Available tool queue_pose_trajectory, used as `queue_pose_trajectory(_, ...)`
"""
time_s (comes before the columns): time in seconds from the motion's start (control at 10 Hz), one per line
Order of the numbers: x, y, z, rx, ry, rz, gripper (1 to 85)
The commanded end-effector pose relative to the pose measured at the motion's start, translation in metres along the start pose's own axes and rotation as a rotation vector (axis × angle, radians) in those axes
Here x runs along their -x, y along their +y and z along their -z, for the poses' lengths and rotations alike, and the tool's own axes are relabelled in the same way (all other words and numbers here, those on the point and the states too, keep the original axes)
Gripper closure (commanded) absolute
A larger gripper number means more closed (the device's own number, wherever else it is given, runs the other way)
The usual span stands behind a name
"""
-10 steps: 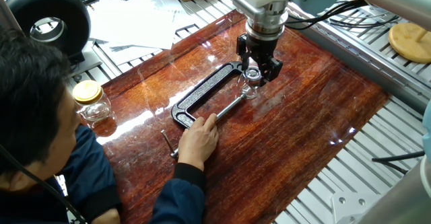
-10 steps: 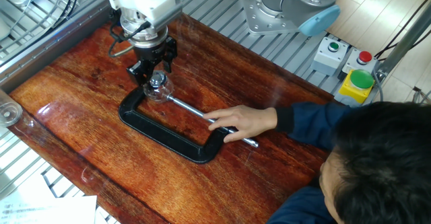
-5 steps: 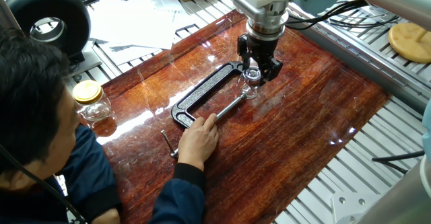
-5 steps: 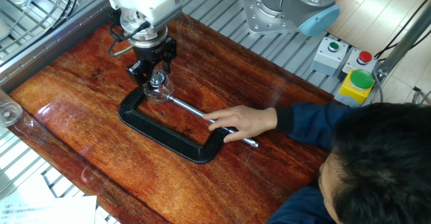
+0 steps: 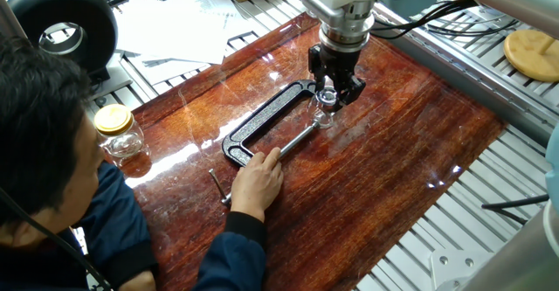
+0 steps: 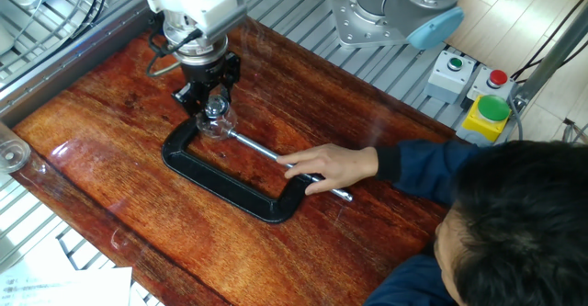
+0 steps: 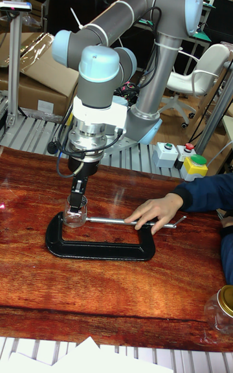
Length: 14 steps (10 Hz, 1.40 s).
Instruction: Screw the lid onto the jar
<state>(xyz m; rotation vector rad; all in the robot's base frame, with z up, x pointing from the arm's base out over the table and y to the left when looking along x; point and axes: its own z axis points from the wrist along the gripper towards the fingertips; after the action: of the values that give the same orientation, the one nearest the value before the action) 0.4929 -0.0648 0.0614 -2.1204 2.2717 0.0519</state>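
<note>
The tiny clear jar (image 5: 323, 118) (image 6: 219, 126) (image 7: 74, 216) stands upright on the wooden table, held at the end of a black C-clamp's screw. The small transparent lid (image 5: 327, 95) (image 6: 214, 110) (image 7: 76, 202) sits on its mouth. My gripper (image 5: 331, 93) (image 6: 212, 103) (image 7: 78, 197) comes straight down over the jar, with its dark fingers on either side of the lid and shut on it. From here I cannot tell how far the lid is seated on the threads.
The black C-clamp (image 5: 262, 127) (image 6: 216, 179) (image 7: 97, 248) lies flat on the table. A person's hand (image 5: 258, 177) (image 6: 338, 163) (image 7: 153, 211) rests on its screw handle. A bigger yellow-lidded jar (image 5: 119, 134) (image 7: 224, 309) stands at the table's edge. Button boxes (image 6: 484, 113) sit beyond the table.
</note>
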Motion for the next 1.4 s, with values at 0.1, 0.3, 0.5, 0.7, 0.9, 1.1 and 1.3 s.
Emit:
queue_pose_trajectory(0.1,0.0008,-0.0044,0.001,0.008,-0.031,-0.024,32.7)
queue_pose_trajectory(0.3,-0.0006,-0.008,-0.0009,0.005,-0.029,-0.03,34.0)
queue_pose_trajectory(0.5,-0.0033,-0.0091,-0.001,0.001,-0.019,-0.039,36.0)
queue_pose_trajectory(0.7,-0.0039,-0.009,-0.0007,0.003,-0.015,-0.073,37.3)
queue_pose_trajectory(0.9,-0.0062,-0.0047,-0.0009,0.02,-0.003,-0.164,41.7)
queue_pose_trajectory(1.1,-0.0074,-0.002,-0.0018,0.036,0.006,-0.248,44.7)
queue_pose_trajectory(1.3,-0.0032,-0.0018,-0.0025,0.054,-0.013,-0.33,44.7)
